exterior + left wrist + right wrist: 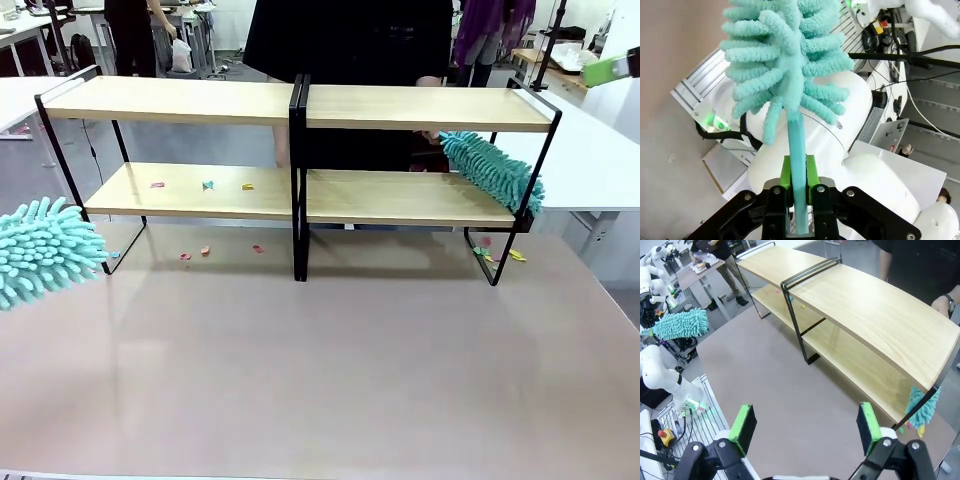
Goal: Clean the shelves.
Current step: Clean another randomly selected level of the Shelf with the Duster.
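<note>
Left hand (799, 176) clamps duster (785, 65); shelves (400, 196) lie rightward.

1. No word, number or brand can be read in any view.
2. A small red-and-white sticker (892, 148) on a tilted grey metal plate (884, 134) carries print too small to read.

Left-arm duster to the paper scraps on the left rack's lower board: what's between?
Front view: only the left rack's black end frame and a bare stretch of its lower board lie between the duster and the nearest scrap.
</note>
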Robot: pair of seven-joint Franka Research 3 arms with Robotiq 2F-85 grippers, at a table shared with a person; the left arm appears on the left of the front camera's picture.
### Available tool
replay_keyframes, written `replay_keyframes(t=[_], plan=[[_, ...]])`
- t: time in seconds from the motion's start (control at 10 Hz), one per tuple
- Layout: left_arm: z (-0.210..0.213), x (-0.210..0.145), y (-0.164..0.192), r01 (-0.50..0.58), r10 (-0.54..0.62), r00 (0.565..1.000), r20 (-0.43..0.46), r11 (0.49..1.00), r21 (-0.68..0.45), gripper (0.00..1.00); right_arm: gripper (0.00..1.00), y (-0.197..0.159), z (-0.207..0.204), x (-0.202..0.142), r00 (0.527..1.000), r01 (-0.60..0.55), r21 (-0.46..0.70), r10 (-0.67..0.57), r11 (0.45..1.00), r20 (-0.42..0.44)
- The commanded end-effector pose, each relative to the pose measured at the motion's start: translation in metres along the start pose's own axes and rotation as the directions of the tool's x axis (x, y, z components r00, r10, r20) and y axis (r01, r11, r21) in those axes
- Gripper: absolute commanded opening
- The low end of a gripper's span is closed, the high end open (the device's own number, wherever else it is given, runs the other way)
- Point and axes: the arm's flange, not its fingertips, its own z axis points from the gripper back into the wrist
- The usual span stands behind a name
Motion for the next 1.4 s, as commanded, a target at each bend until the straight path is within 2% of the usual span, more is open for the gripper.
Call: replay_keyframes(t=[0.0,0.3,0.4,0.5,0.6,0.7,0.9,1.0,1.1,1.2,1.3], plan=[[-0.003,-0.005,-0.003,0.005,-0.005,1.0,-0.011,1.0,0.002,0.13,1.0,0.001,0.0,0.001,1.0,-0.003,0.001,0.003,1.0,0.003],[0.0,0.0,0.0,0.0,0.0,1.0,-0.001,1.0,0.0,0.13,1.0,0.001,0.0,0.001,1.0,-0.003,0.001,0.003,1.0,0.003],[-0.002,0.021,-0.013,0.034,-0.034,0.999,0.018,0.999,-0.005,0.13,1.0,0.001,0.0,0.001,1.0,-0.003,0.001,0.003,1.0,0.003],[-0.011,0.042,-0.032,-0.057,0.054,0.996,0.076,0.998,0.036,0.13,1.0,0.001,0.0,0.001,1.0,-0.003,0.001,0.003,1.0,0.003],[-0.021,0.062,-0.052,0.009,-0.012,0.998,0.057,0.998,0.055,0.13,1.0,0.001,0.0,0.001,1.0,-0.003,0.001,0.003,1.0,0.003],[-0.029,0.085,-0.064,-0.027,0.017,0.996,0.089,0.994,0.102,0.13,1.0,0.001,0.0,0.001,1.0,-0.003,0.001,0.003,1.0,0.003],[-0.057,0.15,-0.085,-0.054,0.053,0.999,0.011,0.992,0.112,0.13,1.0,0.001,0.0,0.001,1.0,-0.003,0.001,0.003,1.0,0.003],[-0.072,0.18,-0.083,-0.163,0.17,0.982,-0.086,0.982,0.091,0.13,1.0,0.001,0.0,0.001,1.0,-0.003,0.001,0.003,1.0,0.003],[-0.046,0.122,-0.079,-0.025,0.021,0.999,0.04,0.993,0.112,0.13,1.0,0.001,0.0,0.001,1.0,-0.003,0.001,0.003,1.0,0.003],[-0.046,0.122,-0.079,-0.025,0.021,0.999,0.04,0.993,0.112,0.13,1.0,0.001,0.0,0.001,1.0,-0.003,0.001,0.003,1.0,0.003],[-0.073,0.162,-0.084,-0.082,0.086,0.996,-0.029,0.99,0.118,0.13,1.0,0.001,0.0,0.001,1.0,-0.003,0.001,0.003,1.0,0.003]])
